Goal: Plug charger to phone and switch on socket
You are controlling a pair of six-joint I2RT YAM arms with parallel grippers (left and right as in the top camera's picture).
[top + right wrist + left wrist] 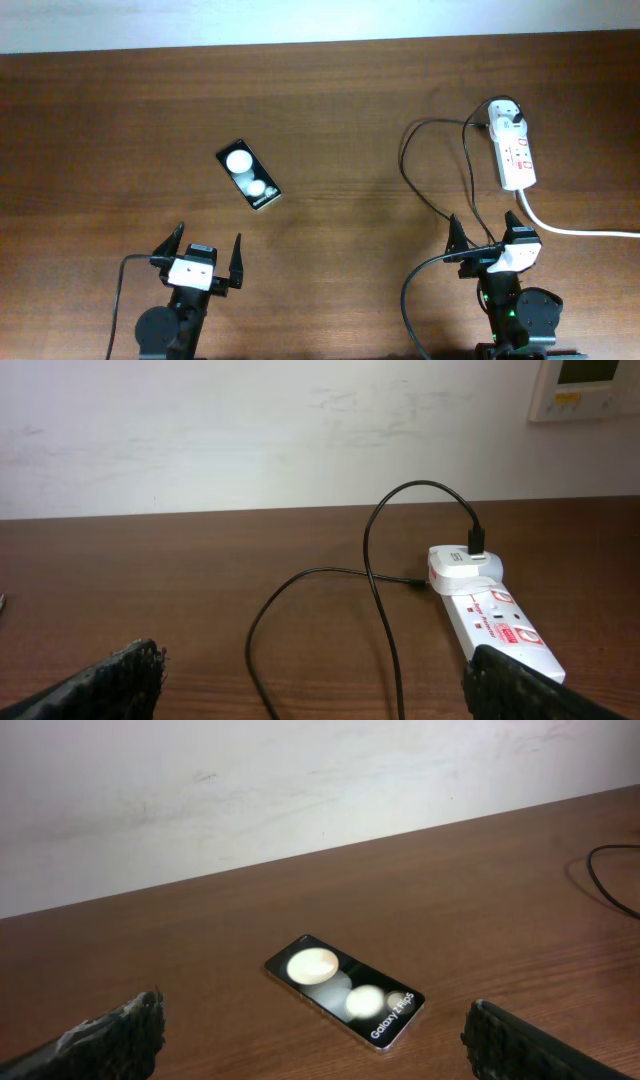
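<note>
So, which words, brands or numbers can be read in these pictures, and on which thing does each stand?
"Galaxy Z Flip5": on the phone, on its face, left wrist view.
Red print on the power strip: too blurred to read.
Small print on the wall panel: too small to read.

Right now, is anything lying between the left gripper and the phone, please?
Nothing visible does. Only bare table lies between the open left gripper and the phone; the charger cable lies well off to the right.
</note>
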